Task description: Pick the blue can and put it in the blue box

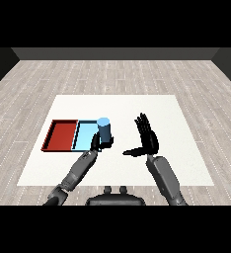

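Note:
A blue can (104, 130) stands upright at the right edge of the light blue tray (85, 134), partly over its right rim. My left hand (98, 142) is curled round the can's lower part from the near side. My right hand (146, 138) hovers to the right of the can, well apart from it, fingers straight and spread, thumb pointing left, with nothing in it.
A red tray (60, 135) lies directly left of the light blue tray, sharing a side with it. Both rest on the white table (117, 106), whose edges give way to a grey wooden floor all round.

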`<move>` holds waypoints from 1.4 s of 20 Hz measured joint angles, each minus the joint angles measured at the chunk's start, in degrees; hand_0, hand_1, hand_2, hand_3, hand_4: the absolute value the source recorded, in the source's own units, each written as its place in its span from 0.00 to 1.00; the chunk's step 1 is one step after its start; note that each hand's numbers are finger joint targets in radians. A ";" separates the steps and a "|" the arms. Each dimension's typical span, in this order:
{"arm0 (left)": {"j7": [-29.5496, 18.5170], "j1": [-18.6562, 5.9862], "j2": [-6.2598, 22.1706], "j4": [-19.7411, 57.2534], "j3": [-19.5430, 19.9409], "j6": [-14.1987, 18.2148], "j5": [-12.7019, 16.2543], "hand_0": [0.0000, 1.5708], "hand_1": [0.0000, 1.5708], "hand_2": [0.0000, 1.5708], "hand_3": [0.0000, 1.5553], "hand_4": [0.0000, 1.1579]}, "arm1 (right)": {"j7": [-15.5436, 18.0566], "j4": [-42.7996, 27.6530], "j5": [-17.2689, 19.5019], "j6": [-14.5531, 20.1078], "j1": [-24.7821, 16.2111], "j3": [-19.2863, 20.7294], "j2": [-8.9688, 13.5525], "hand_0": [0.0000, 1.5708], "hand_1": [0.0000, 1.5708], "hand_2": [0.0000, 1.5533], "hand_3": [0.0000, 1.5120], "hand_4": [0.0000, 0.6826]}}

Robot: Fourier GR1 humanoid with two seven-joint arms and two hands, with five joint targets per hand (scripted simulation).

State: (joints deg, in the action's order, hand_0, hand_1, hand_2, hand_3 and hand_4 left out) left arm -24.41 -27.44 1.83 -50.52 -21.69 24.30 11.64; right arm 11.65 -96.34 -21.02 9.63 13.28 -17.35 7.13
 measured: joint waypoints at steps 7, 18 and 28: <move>3.27 -0.23 5.10 0.39 3.89 -0.80 -1.12 1.00 1.00 1.00 0.96 0.98 | 2.17 -6.71 -2.14 -2.29 -8.79 6.43 4.13 0.00 0.00 0.00 0.00 0.00; 9.12 -7.84 13.55 19.31 13.31 -3.80 -0.70 1.00 1.00 1.00 0.96 0.91 | 3.00 -3.80 -3.23 -3.77 -9.89 11.94 5.02 0.00 0.00 0.00 0.00 0.00; 15.89 -17.02 12.31 39.46 13.53 -1.49 -5.84 0.97 0.97 0.89 0.73 0.78 | 4.24 3.15 -3.19 -4.46 -7.51 13.67 3.09 0.00 0.00 0.00 0.00 0.00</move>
State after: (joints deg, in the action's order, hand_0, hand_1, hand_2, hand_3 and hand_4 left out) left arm -8.52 -44.46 14.14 -11.06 -8.17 22.82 5.80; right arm 15.90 -93.19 -24.20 5.17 5.77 -3.68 10.22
